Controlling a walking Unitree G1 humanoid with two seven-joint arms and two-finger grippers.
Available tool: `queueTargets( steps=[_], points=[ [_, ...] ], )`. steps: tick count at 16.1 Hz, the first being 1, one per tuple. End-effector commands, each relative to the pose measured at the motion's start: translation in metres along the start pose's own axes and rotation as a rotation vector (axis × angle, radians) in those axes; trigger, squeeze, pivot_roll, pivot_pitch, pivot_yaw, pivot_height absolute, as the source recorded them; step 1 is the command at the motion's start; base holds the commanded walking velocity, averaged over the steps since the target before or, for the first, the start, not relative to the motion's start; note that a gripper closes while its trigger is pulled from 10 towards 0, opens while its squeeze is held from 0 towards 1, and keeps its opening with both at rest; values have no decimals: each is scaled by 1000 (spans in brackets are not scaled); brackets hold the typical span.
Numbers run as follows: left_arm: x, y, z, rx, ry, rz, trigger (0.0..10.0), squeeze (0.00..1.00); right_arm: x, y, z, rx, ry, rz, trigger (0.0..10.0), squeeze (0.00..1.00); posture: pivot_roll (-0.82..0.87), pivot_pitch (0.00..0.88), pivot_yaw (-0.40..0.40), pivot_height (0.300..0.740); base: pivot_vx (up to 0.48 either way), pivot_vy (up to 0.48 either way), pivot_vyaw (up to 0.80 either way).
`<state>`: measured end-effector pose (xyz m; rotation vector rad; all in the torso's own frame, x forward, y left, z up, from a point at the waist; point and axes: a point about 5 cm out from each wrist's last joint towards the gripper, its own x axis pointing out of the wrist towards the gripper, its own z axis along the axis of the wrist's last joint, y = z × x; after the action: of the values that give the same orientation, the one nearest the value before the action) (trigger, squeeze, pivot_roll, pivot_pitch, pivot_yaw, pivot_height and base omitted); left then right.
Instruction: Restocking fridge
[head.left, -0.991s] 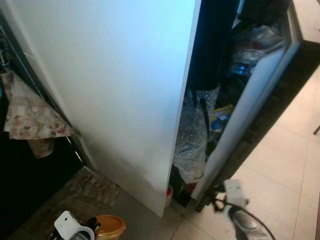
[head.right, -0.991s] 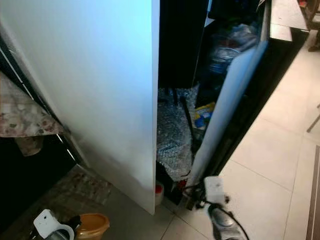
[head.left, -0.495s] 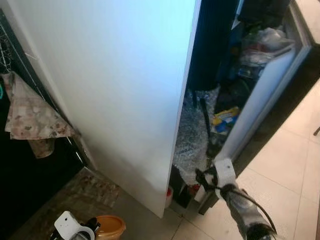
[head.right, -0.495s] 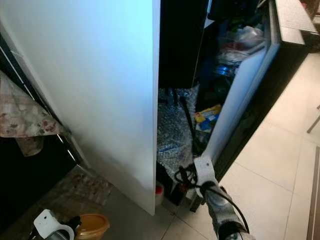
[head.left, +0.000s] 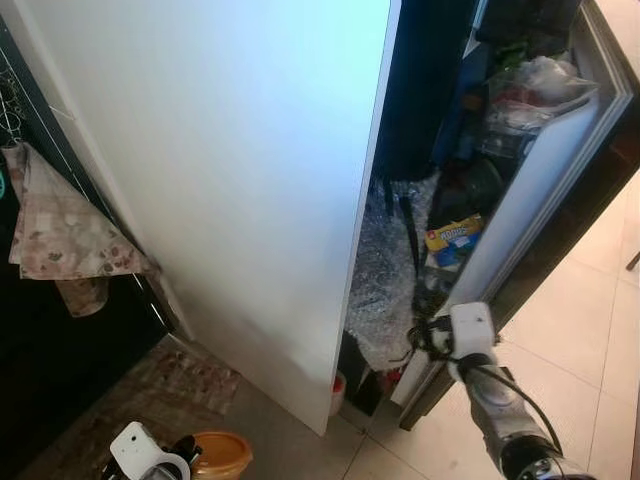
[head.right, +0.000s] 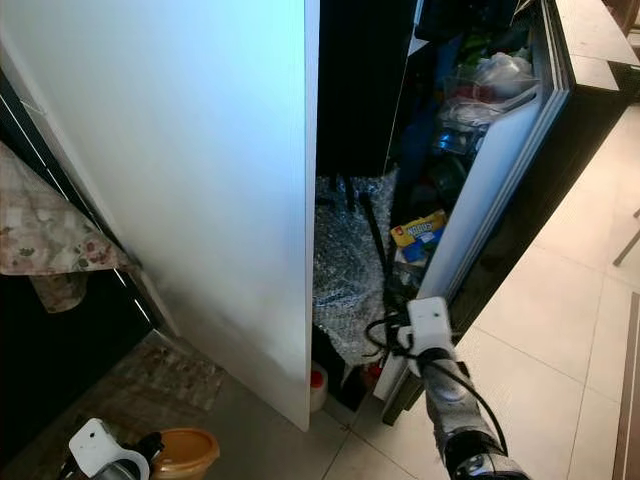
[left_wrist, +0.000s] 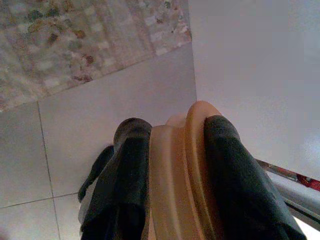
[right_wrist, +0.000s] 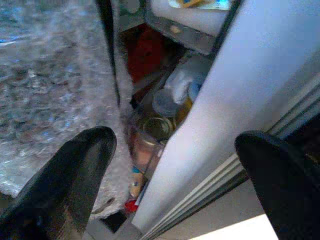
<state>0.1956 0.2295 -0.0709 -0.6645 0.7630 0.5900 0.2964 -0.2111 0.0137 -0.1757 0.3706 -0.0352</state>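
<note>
The fridge stands beside a big white room door (head.left: 230, 180), with its own door (head.left: 530, 190), at the right, partly open. My right gripper (right_wrist: 175, 160) is open, its black fingers (right_wrist: 85, 170) astride the lower edge of the right door (right_wrist: 220, 115); in the left eye view it sits at that door's bottom corner (head.left: 428, 338). Low at the left, my left gripper (left_wrist: 175, 127) is shut on an orange lidded container (left_wrist: 175, 175), also in the left eye view (head.left: 220, 455). Jars (right_wrist: 150, 132) stand in the door's bottom shelf.
Left of the fridge is crinkled clear bubble wrap; inside the fridge are a yellow packet (head.left: 455, 235) and plastic bags (head.left: 540, 85) higher up. A floral towel (head.left: 55, 220) hangs at the left above a patterned mat (head.left: 190, 375). Beige floor tiles (head.left: 580, 320) lie to the right.
My right arm rose from the floor to the right door's lower edge, and that door swung wider, baring its shelves. The left gripper with the container stayed put.
</note>
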Motion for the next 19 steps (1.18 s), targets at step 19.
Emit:
queueTargets(
  steps=[19],
  points=[
    [-1,5,-6,31,18,17,10000,0,-55,-100,-73,83,292,-487,10000,0,-60,21,2,740,0,0,0]
  ],
)
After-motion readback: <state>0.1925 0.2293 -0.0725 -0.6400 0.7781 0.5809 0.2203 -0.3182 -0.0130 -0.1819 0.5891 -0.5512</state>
